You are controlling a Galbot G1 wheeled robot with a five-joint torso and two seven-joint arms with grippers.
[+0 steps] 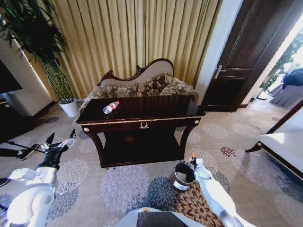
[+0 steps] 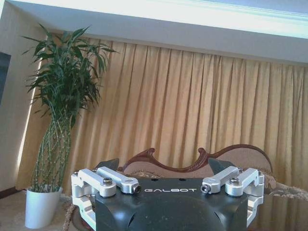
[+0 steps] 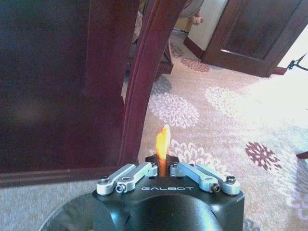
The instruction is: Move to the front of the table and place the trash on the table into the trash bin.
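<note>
Head view: the robot stood in front of the table (image 1: 142, 124), a long dark glossy surface with gold trim and a gold emblem on its front drawer, backed by a patterned sofa (image 1: 142, 87) and gold curtains (image 1: 132, 33). A clear plastic bottle (image 1: 111, 107) with a red cap lay on its side near the far left corner of the surface. The trash bin (image 1: 182, 177), a small dark round bucket with a shiny rim, stood on the flowered carpet (image 1: 123, 184) just in front of the table's right leg. The right gripper (image 1: 193, 162) hung just to the right of the bin, clenched on a small orange piece (image 3: 162, 142); in the right wrist view that piece stood upright between the closed fingers (image 3: 155, 158), with the table leg (image 3: 144, 77) close behind. The left gripper (image 1: 60, 140) was raised well to the left of the table, released and holding nothing. A potted plant (image 2: 55, 125) stood beside the curtains.
</note>
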